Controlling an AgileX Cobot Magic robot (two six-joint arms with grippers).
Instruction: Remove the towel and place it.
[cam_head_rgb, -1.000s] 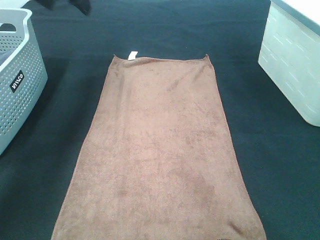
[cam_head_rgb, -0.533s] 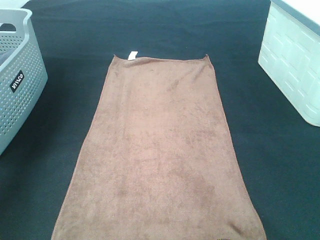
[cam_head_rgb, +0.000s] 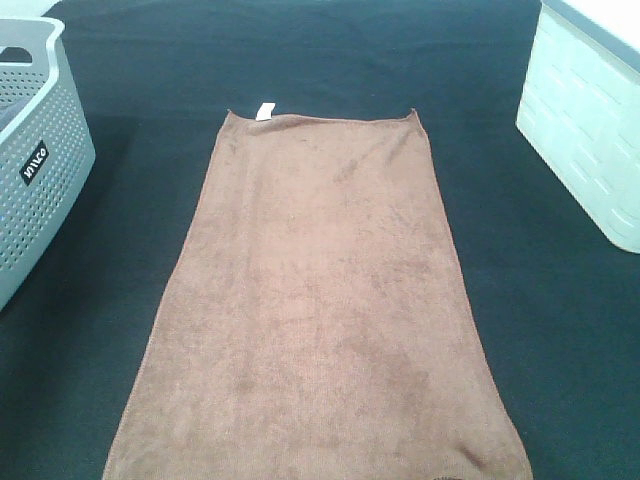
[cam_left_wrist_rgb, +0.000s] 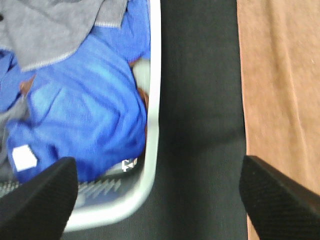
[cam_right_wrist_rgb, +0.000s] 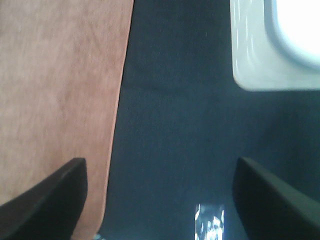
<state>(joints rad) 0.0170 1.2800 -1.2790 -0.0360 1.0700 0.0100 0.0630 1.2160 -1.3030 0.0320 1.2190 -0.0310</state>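
Towel (cam_head_rgb: 315, 300) flat on black cloth (cam_head_rgb: 520, 300), near edge cropped. Both arms unseen overhead. Left gripper (cam_left_wrist_rgb: 157, 200) and right gripper (cam_right_wrist_rgb: 160, 200) spread wide, empty, over bare cloth beside towel edges.

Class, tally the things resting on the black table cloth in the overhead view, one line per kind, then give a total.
Towels: 1, the reddish-brown towel
Perforated grey baskets: 1, the basket
White bins: 1, the bin
Total: 3
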